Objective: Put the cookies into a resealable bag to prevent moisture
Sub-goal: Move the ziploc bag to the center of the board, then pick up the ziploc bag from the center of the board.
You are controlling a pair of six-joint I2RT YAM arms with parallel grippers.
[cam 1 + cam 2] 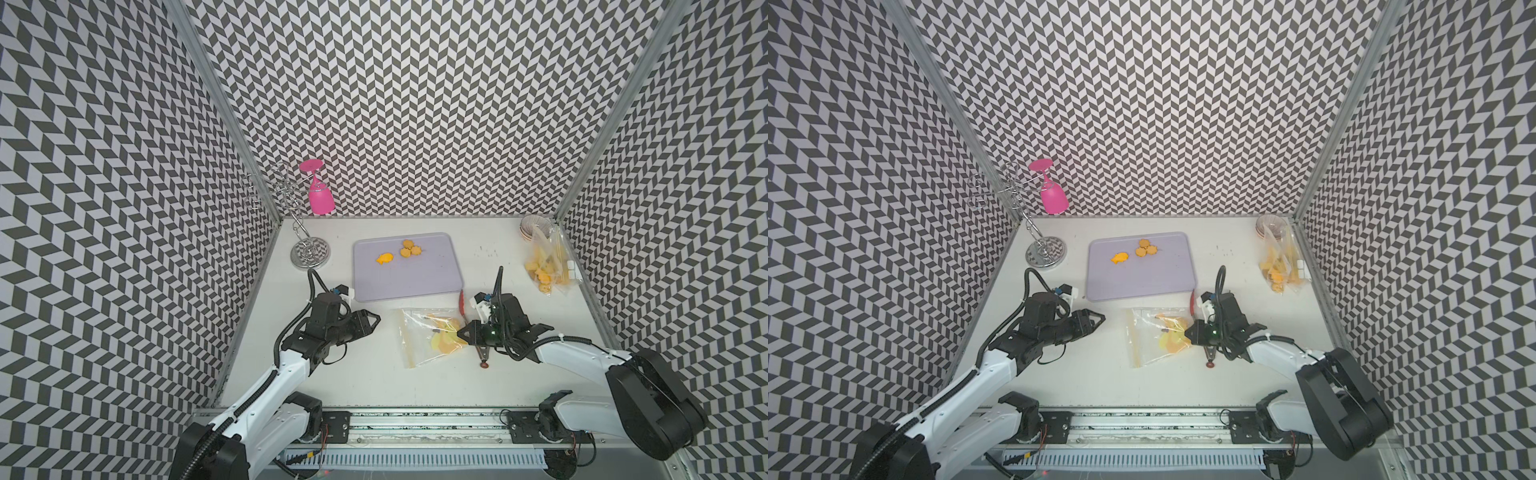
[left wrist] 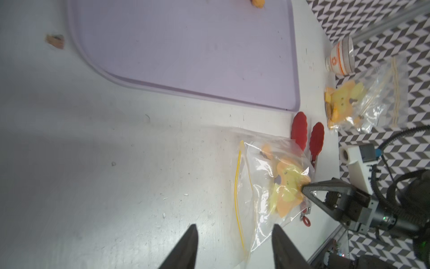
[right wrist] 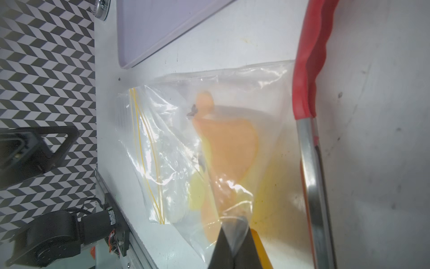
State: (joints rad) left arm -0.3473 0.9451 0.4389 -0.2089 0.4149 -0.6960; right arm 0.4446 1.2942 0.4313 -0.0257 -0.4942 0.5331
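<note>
The clear plastic resealable bag [image 1: 419, 332] lies between the arms, its mouth toward the left gripper [image 1: 376, 322], whose jaws are apart and empty. The right gripper [image 1: 458, 332] pinches the bag's closed end. The yellow-orange cookies [image 1: 409, 250] lie beyond on the lilac tray [image 1: 415, 282].

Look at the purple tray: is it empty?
Not empty. In both top views a fish cookie and three round cookies lie on the tray, near its far edge.
</note>
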